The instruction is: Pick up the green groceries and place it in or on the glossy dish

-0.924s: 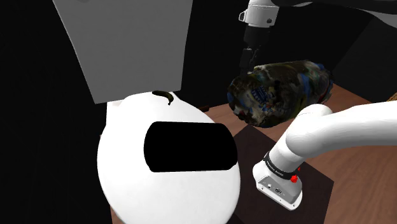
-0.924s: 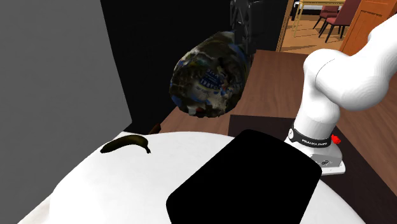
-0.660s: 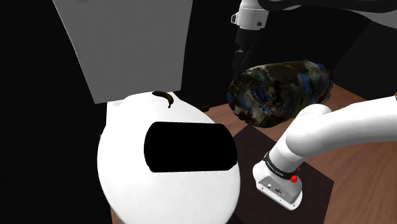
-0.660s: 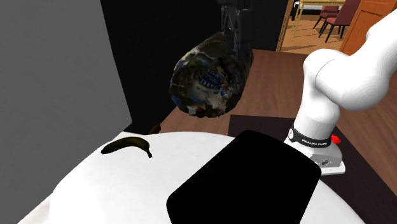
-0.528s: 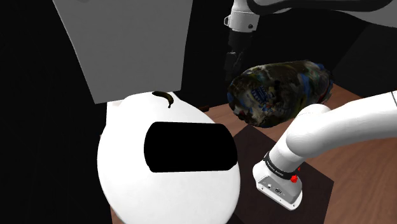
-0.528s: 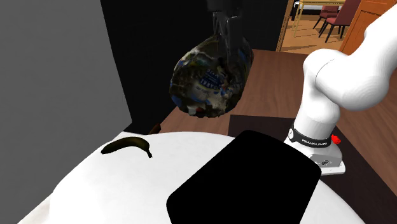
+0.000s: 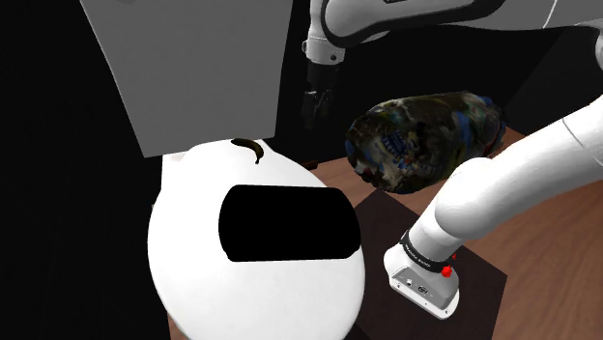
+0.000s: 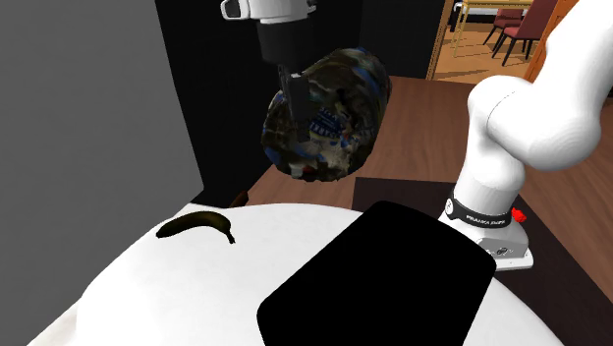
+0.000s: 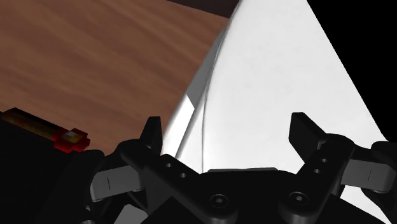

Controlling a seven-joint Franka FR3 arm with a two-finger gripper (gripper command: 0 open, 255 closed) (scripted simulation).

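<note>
1. Empty gripper (image 7: 311,106), fingers apart, above the edge of the white rounded top (image 7: 193,290).
2. On that top's far rim, further round the edge and lower than the gripper: dark curved fruit (image 7: 249,148).
3. Long axis seemingly along the rim; best straddled crosswise.

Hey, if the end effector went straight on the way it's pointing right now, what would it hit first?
Most likely the white rounded surface: it lies ahead between the open fingers of the end effector, with wooden floor off to one side. Depth is unclear.
</note>
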